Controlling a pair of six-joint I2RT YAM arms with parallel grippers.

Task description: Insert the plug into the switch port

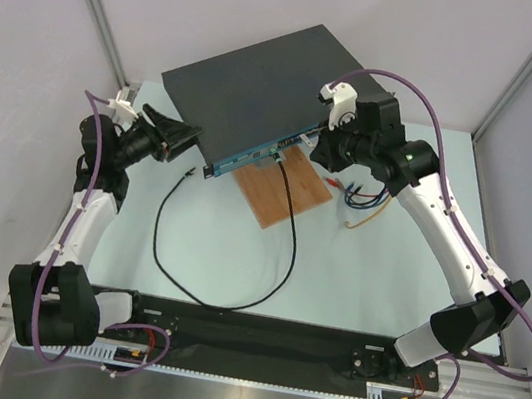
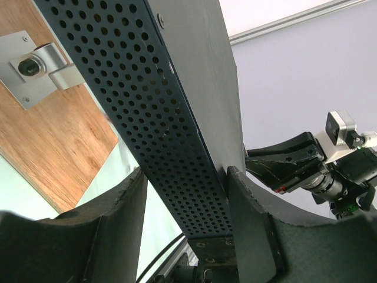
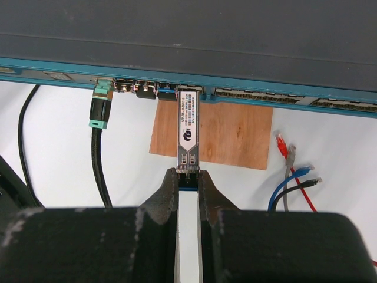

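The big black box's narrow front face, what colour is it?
Teal-blue front face of the switch; right wrist view shows best.

Pale grey walls (image 1: 31, 21) with aluminium corner posts (image 1: 94, 5) enclose a pale green table (image 1: 365, 276), evenly lit

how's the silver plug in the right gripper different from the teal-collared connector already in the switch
The silver plug is flat metal with a white label; the teal-collared connector is black and rounder. The silver plug is clamped in the right gripper, most of it outside the port; the connector is held by nothing and trails a black cable. Both point into the port row of the switch.
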